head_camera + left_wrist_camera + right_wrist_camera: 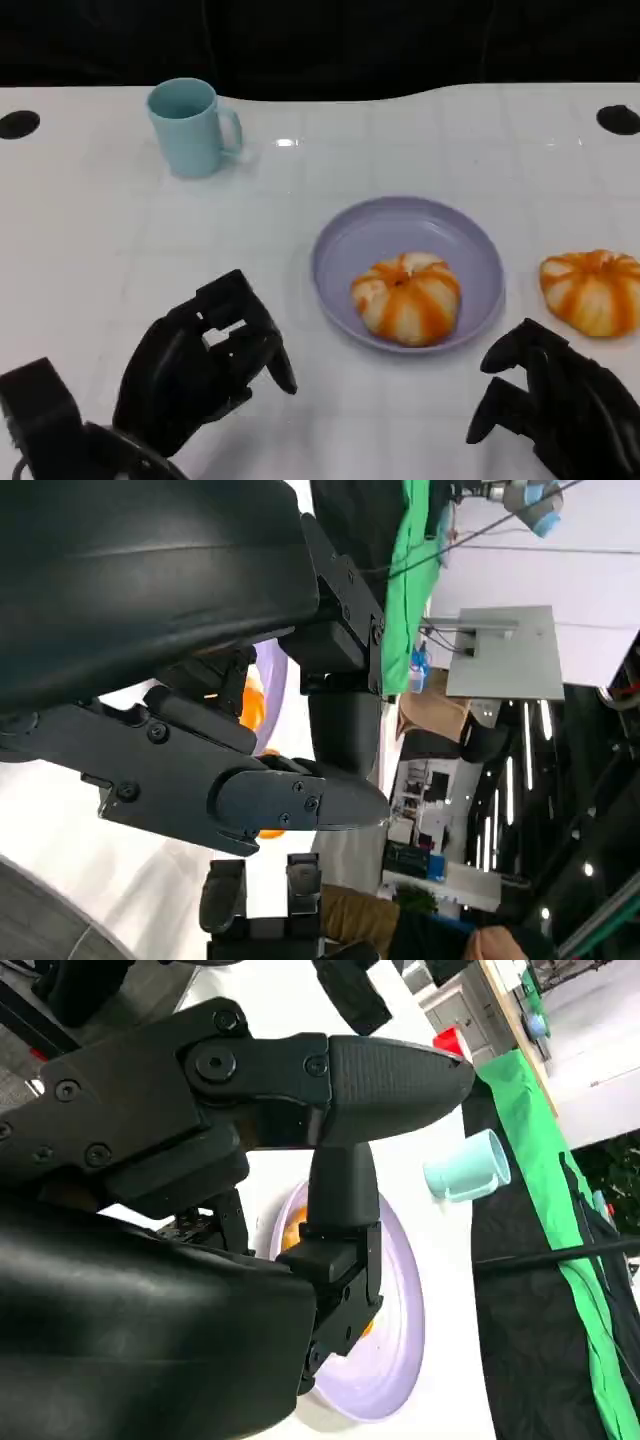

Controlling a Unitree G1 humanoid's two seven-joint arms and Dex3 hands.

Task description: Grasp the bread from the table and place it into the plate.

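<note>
bread [592,290] | on table [100,250], just ahead of right hand [560,405]; second bun [407,296] in plate [350,250] | likely light, soft, squashable; cup it gently round the sides | right hand released, fingers apart; left hand [200,365] empty, loosely curled

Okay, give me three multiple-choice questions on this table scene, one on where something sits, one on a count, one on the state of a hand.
1. Where is the mug?
A. on the plate
B. at the table's far left
C. in the right hand

2. How many breads show in the head view?
A. one
B. two
C. three

3. What does the left hand hold?
A. nothing
B. a bread
C. the mug

Answers:
1 B: it stands far from the purple plate.
2 B: one bread on the plate, one bread on the table to its right.
3 A: its fingers hang apart above bare table, as do those of the right hand.
</note>
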